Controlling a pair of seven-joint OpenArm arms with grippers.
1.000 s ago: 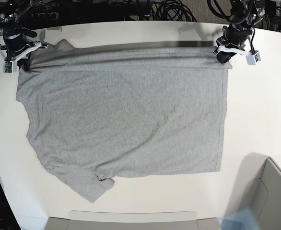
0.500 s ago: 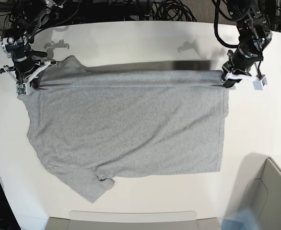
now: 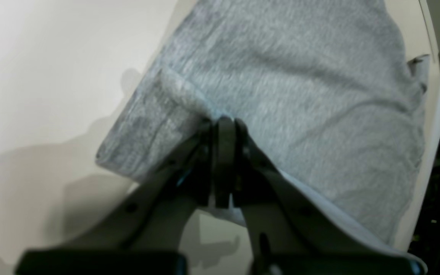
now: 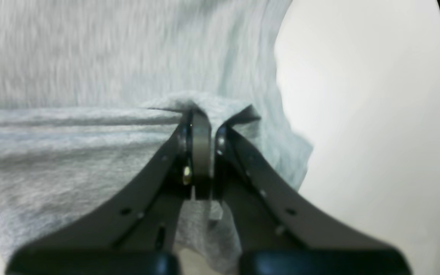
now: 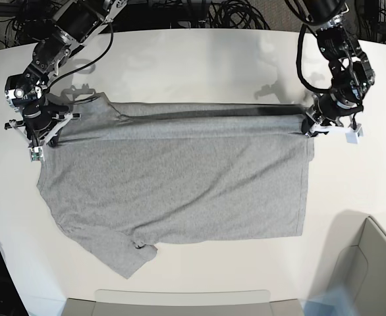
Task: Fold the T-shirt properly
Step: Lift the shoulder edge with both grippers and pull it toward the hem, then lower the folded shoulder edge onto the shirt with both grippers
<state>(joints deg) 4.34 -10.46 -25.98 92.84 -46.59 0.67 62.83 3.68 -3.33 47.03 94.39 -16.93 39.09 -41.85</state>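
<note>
While the T-shirt [image 5: 180,178] lies spread plain-side up across the white counter [image 5: 199,59], its far edge is lifted into a taut fold. Left end effector [image 5: 309,126] is clamped tight on the hem corner, right end effector [image 5: 46,135] pinched on the shoulder end near the sleeve.

The base view looks steeply down from above on the whole white table [image 5: 199,59], taking in both arms. Each wrist view sits close behind its own jaws, looking along them at grey cloth and table. All three views share the T-shirt [image 5: 180,178] [image 3: 300,88] [image 4: 90,57], the wrist views covering opposite ends of its lifted edge.
</note>
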